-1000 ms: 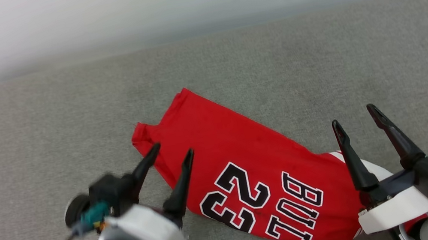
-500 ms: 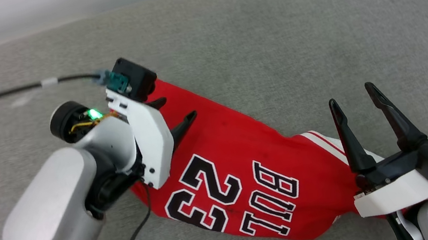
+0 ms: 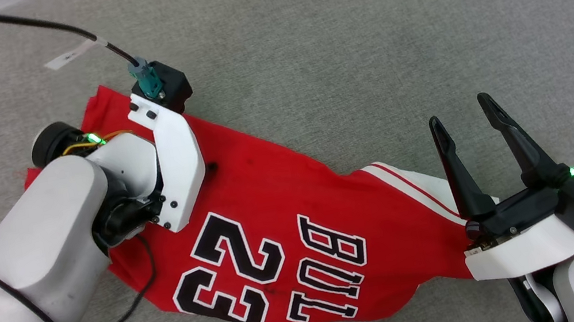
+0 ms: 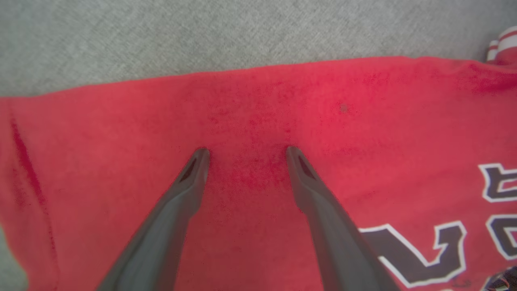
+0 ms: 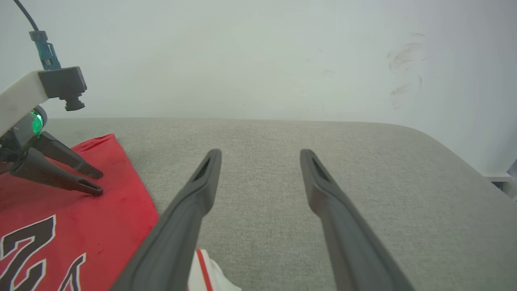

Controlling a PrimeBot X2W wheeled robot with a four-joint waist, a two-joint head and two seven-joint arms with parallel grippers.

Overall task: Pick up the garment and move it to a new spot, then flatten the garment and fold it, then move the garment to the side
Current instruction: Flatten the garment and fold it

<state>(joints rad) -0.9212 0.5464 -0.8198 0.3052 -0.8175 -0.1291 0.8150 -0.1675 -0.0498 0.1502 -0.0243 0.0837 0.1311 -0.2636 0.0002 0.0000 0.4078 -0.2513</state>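
Covering garment [image 3: 293,200]: left arm [image 3: 44,242], black cable [image 3: 153,262]; grey cushion [image 3: 358,26] beneath.

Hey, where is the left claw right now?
In the head view's left half, the left claw points down, open, at the plain red part of the garment beside the 23 print; the right claw sits by the white sleeve.
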